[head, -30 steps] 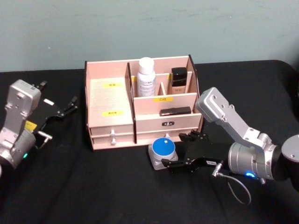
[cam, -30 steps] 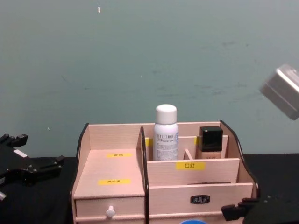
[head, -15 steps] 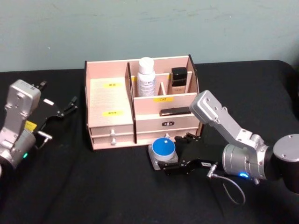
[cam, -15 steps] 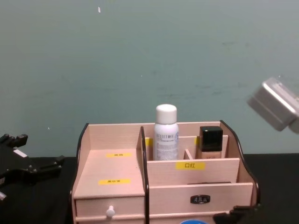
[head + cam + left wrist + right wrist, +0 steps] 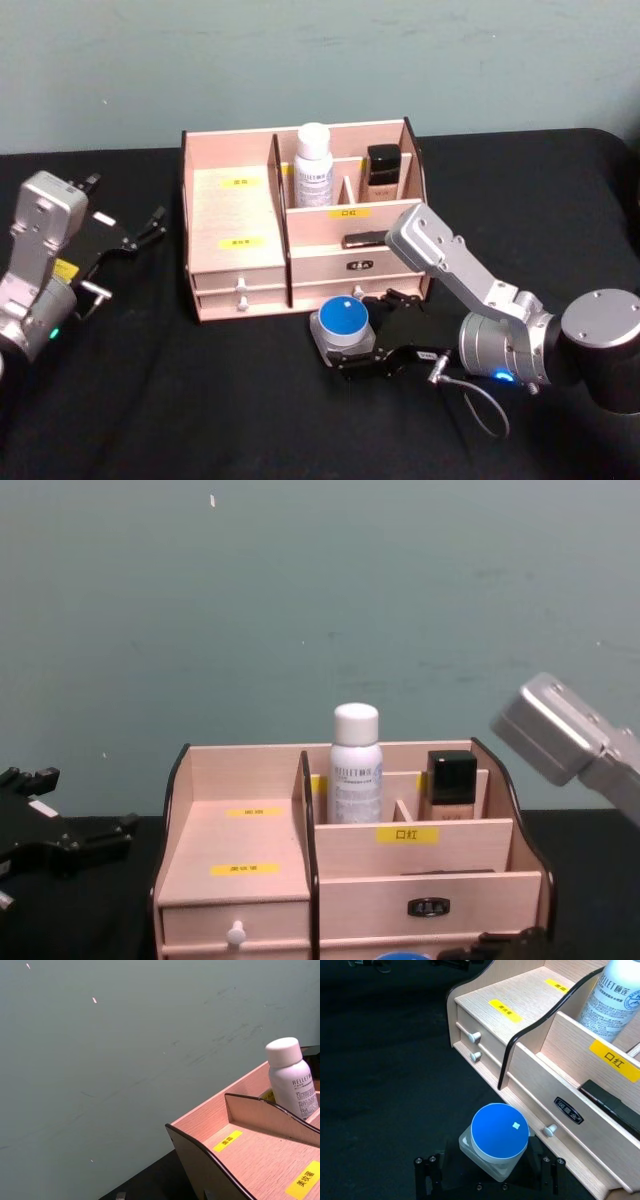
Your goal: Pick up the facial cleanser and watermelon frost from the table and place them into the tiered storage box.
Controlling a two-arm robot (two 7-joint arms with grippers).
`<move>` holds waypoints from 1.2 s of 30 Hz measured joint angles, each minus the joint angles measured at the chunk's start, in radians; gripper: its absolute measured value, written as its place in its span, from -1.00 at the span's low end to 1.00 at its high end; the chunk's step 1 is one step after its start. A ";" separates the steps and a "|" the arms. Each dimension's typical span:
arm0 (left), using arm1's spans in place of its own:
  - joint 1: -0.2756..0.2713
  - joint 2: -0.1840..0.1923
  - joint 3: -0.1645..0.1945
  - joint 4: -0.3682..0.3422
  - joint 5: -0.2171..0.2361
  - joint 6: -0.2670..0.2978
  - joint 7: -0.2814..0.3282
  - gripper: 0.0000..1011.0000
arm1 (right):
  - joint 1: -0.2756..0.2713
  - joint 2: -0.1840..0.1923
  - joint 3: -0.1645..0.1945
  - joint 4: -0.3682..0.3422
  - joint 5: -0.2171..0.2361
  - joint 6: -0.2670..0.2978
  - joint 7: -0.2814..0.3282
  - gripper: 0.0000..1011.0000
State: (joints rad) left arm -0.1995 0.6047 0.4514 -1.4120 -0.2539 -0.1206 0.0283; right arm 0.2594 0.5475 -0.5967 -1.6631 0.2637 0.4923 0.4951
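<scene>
- Jaws of the right gripper (image 5: pixel 367 332) stand wide, one on either side of the watermelon frost (image 5: pixel 342 328) and low by its base. The right wrist view shows a gap between the jar (image 5: pixel 499 1140) and at least one of them, so nothing is clamped.
- Watermelon frost sits upright on the black surface (image 5: pixel 200 400), blue lid up, just in front of the right-hand drawers (image 5: pixel 340 268) of the tiered storage box (image 5: pixel 232 210) and apart from them.
- Facial cleanser (image 5: pixel 313 165) stands upright inside the box, in the rear compartment just right of the tall dark-edged divider. Its white cap rises above the back wall in the chest view (image 5: pixel 356 765).
- Next to it, in the rear right compartment, stands a beige bottle (image 5: pixel 381 170) with a black cap.
- One tier lower, a dark flat item (image 5: pixel 365 238) lies in the front right compartment.
- The right arm reaches in from the robot's right, its silver link crossing in front of the box's right end.
- The left gripper (image 5: pixel 135 232) rests off to the left of the box, well apart from it. Its jaws are spread and hold nothing.
- The left part of the box is a flat lid with two yellow labels above two small drawers.
</scene>
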 joint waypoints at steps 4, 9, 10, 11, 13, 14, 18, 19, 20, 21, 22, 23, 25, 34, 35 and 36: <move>0.000 0.000 0.000 0.000 0.000 0.000 0.000 1.00 | 0.001 -0.005 -0.001 0.004 -0.009 -0.001 0.002 0.99; 0.000 0.000 0.000 0.000 0.000 0.000 0.000 1.00 | 0.002 -0.009 -0.001 0.009 -0.022 -0.006 0.002 0.99; 0.000 0.000 0.000 0.000 0.000 0.000 0.000 1.00 | 0.002 -0.011 0.000 0.010 -0.028 -0.010 0.002 0.99; 0.000 0.000 0.000 0.000 0.000 0.000 0.000 1.00 | 0.002 -0.012 0.000 0.010 -0.031 -0.011 0.002 0.99; 0.000 0.000 0.000 0.000 0.000 0.000 0.000 1.00 | 0.002 -0.014 0.001 0.011 -0.039 -0.015 -0.001 0.99; 0.000 0.000 0.000 0.000 0.000 0.000 0.000 1.00 | 0.002 -0.015 0.001 0.011 -0.042 -0.016 -0.002 0.99; 0.000 0.000 0.000 0.000 0.000 0.000 0.000 1.00 | 0.001 -0.020 0.004 0.011 -0.057 -0.022 -0.006 0.99; 0.000 0.000 0.000 0.000 0.000 0.000 0.000 1.00 | 0.000 -0.023 0.006 0.011 -0.061 -0.024 -0.006 0.99; 0.000 0.000 0.000 0.000 0.000 0.000 0.000 1.00 | 0.000 -0.025 0.007 0.011 -0.063 -0.025 -0.006 0.99; 0.000 0.000 0.000 0.000 0.000 0.000 0.000 1.00 | -0.001 -0.026 0.008 0.011 -0.065 -0.025 -0.006 0.99; 0.000 0.000 0.000 0.000 0.000 0.000 0.000 1.00 | -0.001 -0.029 0.008 0.013 -0.068 -0.026 -0.005 0.99; 0.000 0.000 0.000 0.000 0.000 0.000 0.000 1.00 | -0.002 -0.031 0.009 0.014 -0.069 -0.027 -0.005 0.99; 0.000 0.000 0.000 0.000 0.000 0.000 0.000 1.00 | -0.002 -0.035 0.009 0.016 -0.072 -0.027 -0.005 0.99; 0.000 0.000 0.000 0.000 0.000 0.000 0.000 1.00 | 0.002 -0.054 0.011 0.036 -0.089 -0.033 0.003 0.99; 0.000 0.000 0.000 0.000 0.000 0.000 0.000 1.00 | 0.003 -0.055 0.010 0.038 -0.091 -0.034 0.003 0.99; 0.000 0.000 0.000 0.000 0.000 0.000 0.000 1.00 | 0.004 -0.056 0.009 0.040 -0.093 -0.035 0.004 0.99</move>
State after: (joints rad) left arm -0.1995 0.6047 0.4514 -1.4119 -0.2539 -0.1206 0.0283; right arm 0.2635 0.4913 -0.5875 -1.6233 0.1704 0.4571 0.4986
